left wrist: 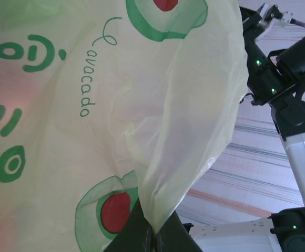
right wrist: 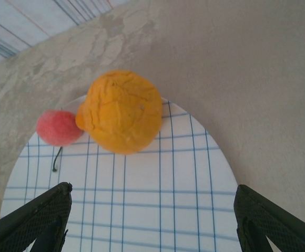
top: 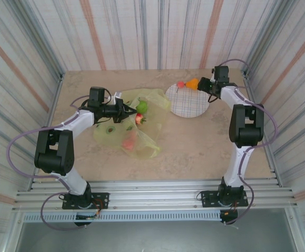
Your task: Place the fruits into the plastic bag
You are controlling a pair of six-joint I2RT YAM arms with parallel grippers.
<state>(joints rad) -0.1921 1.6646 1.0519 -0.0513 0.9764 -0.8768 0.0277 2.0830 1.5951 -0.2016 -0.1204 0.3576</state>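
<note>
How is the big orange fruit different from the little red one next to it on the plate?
The orange fruit is much bigger than the red fruit. The orange fruit's skin looks crackly; the red fruit looks smoother and has a thin dark stem. Both are round and sit together on the checked plate.

The left end effector (left wrist: 153, 237) pinches the plastic bag (left wrist: 142, 105) (printed "avocado").

Thin, crinkly, translucent plastic bag (left wrist: 142, 131); rough, matt orange (right wrist: 122, 111).
</note>
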